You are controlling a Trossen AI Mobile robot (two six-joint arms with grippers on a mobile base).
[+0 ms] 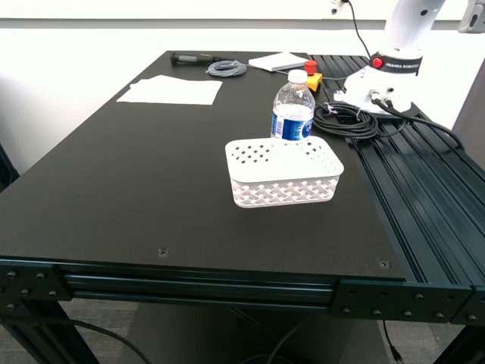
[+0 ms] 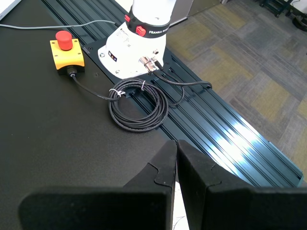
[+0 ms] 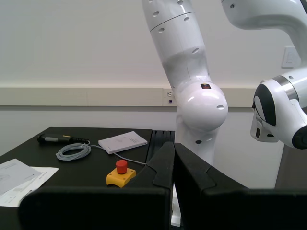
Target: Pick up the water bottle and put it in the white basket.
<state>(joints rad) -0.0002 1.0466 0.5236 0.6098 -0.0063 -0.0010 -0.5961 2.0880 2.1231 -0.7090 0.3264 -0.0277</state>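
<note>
The bottle (image 1: 292,109) stands at centre of the exterior view, just behind the basket (image 1: 283,172) on the bench (image 1: 136,182). Both my first gripper (image 2: 176,158) and second gripper (image 3: 173,160) have jaws closed, empty. Risk: unopened jaws could topple the bottle toward the cable coil (image 1: 345,120).

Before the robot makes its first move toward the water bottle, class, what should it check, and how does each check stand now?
1. Water bottle upright, cap on: ok.
2. White basket empty, opening upward: ok.
3. Bottle stands just behind the basket; whether they touch: cannot tell.
4. My first gripper open for grasping: not ok, jaws together.
5. My second gripper open: not ok, jaws together.
6. Coiled black cable near the bottle, possible snag: cannot tell.
</note>
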